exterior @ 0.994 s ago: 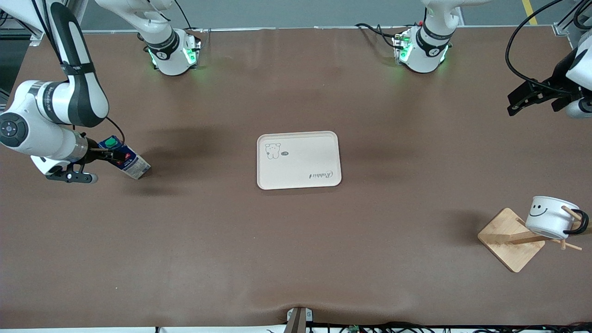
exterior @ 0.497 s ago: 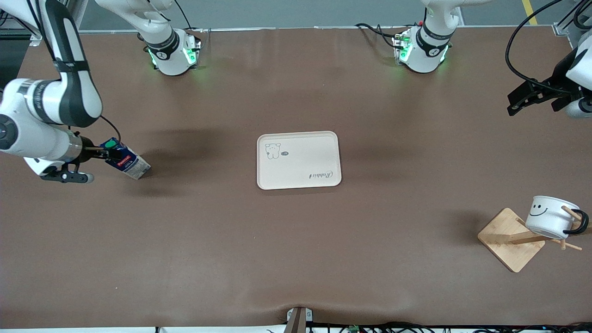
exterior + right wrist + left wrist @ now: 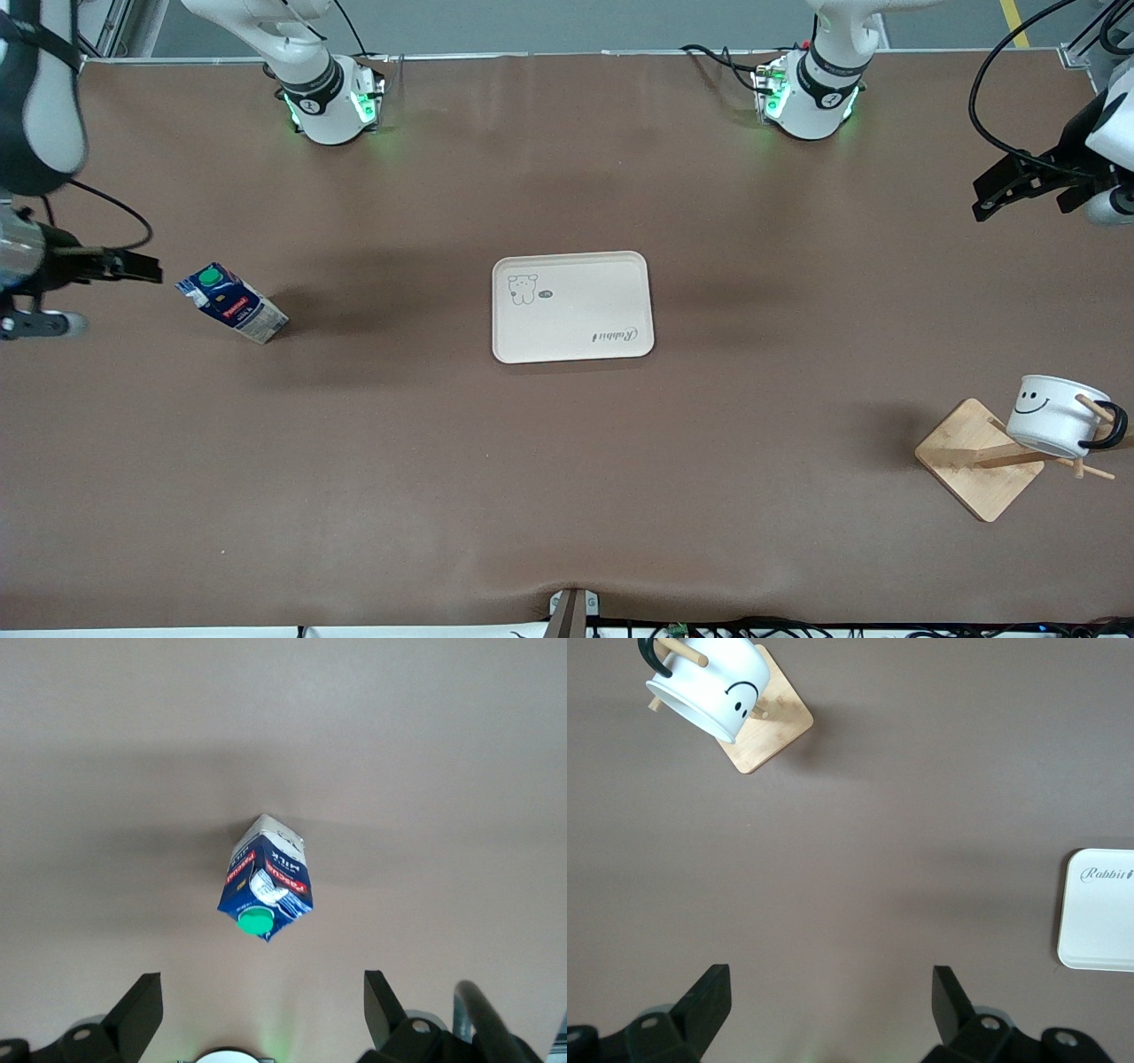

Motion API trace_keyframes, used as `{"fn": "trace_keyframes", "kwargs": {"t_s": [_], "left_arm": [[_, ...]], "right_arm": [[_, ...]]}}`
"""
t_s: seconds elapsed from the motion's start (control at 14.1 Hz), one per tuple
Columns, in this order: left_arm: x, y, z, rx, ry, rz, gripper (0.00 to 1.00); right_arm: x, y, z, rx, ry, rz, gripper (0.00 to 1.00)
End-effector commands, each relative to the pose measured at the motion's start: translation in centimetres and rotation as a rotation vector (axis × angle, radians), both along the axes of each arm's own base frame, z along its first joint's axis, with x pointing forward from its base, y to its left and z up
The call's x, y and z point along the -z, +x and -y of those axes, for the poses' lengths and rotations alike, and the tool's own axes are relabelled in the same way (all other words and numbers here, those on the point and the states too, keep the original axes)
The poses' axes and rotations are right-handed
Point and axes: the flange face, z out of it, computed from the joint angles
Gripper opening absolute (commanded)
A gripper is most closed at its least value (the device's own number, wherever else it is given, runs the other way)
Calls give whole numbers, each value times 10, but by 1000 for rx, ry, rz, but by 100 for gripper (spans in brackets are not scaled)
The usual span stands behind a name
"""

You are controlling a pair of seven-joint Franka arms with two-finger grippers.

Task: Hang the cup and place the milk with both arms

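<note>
The milk (image 3: 232, 304), a dark-blue carton with a green cap, stands on the table toward the right arm's end, apart from the tray. It also shows in the right wrist view (image 3: 266, 889). My right gripper (image 3: 146, 268) is open and empty, clear of the milk toward the table's end; its own view (image 3: 263, 1001) shows the jaws wide apart. The white smiley cup (image 3: 1054, 416) hangs by its black handle on a peg of the wooden rack (image 3: 970, 461), also in the left wrist view (image 3: 709, 682). My left gripper (image 3: 997, 199) is open and empty (image 3: 830, 992), waiting high over the left arm's end.
A cream tray (image 3: 571, 306) lies flat at the table's middle, with nothing on it; its corner shows in the left wrist view (image 3: 1103, 912). The rack's square base (image 3: 775, 726) sits near the table edge at the left arm's end.
My right gripper has let go of the milk's top and drawn back toward the table's end. The milk stays standing where it was. The left arm has not moved.
</note>
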Motion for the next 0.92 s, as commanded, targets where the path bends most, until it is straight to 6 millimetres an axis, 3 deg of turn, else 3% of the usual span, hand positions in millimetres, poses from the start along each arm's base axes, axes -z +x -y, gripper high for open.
{"fn": "trace_keyframes", "kwargs": {"t_s": [0.0, 0.14, 0.35, 0.5, 0.71, 0.85], "left_arm": [[-7, -6, -12, -42, -55, 9, 100], [-11, -4, -15, -48, -72, 18, 100], [-10, -4, -13, -33, -67, 14, 100], [-10, -4, -9, -27, -64, 14, 100], [-12, -9, -9, -20, -59, 1, 100], [-14, -12, -9, -22, -56, -6, 100]], "right_arm": [[-41, 16, 4, -16, -20, 66, 100], [-74, 17, -5, -27, -19, 125, 100], [-85, -10, -23, -60, 1, 88, 100], [-86, -34, -31, -77, 27, 108, 100], [-57, -73, -28, -77, 36, 135, 100], [-56, -75, -29, -72, 55, 142, 100]]}}
